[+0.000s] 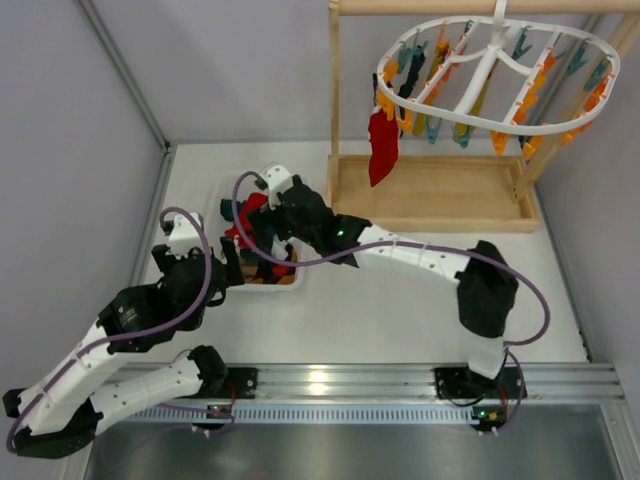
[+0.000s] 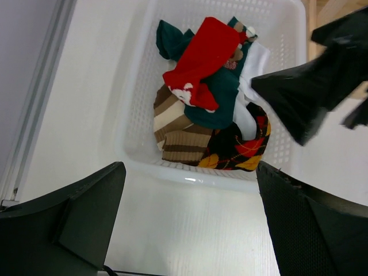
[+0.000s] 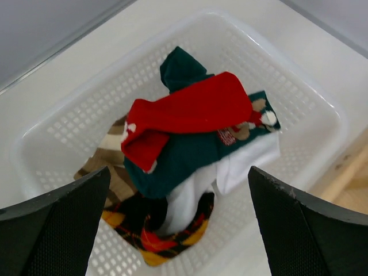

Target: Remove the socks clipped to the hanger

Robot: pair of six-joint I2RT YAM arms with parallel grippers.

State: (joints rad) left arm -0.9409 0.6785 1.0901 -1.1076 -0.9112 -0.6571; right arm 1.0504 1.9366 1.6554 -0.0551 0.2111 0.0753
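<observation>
White plastic basket [image 1: 214, 200] is where both arms end up in the top view. The right arm stretches left across the table [image 1: 400, 310] with the right gripper [image 1: 268, 222] over the basket. The left arm is folded up, and the left gripper [image 1: 232, 265] sits at the near rim. One hanging red sock [image 1: 382, 148] is clipped to the hanger [image 1: 500, 128], well apart from both.

Left wrist view: jaws spread wide, holding nothing, sock pile [image 2: 210, 98] beyond them.

Right wrist view: jaws wide too, empty, with a loose red sock [image 3: 190, 109] on top of the pile right below.
</observation>
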